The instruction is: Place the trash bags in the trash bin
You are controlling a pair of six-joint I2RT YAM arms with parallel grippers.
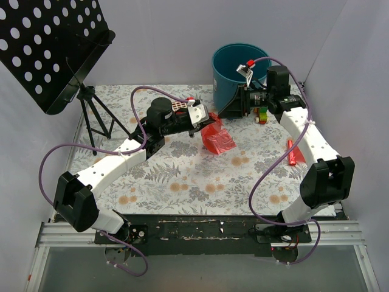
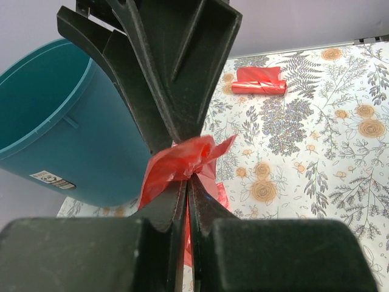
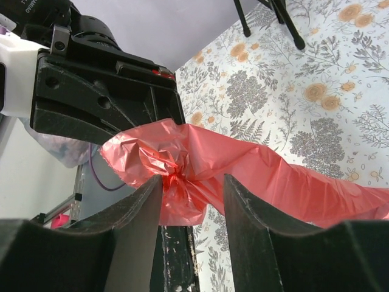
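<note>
A red-pink trash bag (image 1: 217,139) hangs from my left gripper (image 1: 210,120), just left of the teal trash bin (image 1: 238,68). In the left wrist view the left gripper (image 2: 187,180) is shut on the bag's bunched top (image 2: 182,161), with the bin (image 2: 58,128) close on the left. My right gripper (image 1: 225,112) faces it, open; in the right wrist view its fingers (image 3: 146,207) straddle the bunched film (image 3: 200,155) without closing on it. A second bag, rolled up (image 1: 296,152), lies on the table at the right; it also shows in the left wrist view (image 2: 260,80).
A black perforated music stand (image 1: 55,48) on a tripod (image 1: 97,118) stands at the back left. A small green, yellow and red toy (image 1: 262,114) sits beside the bin. A floral cloth (image 1: 182,176) covers the table; grey walls close in on both sides.
</note>
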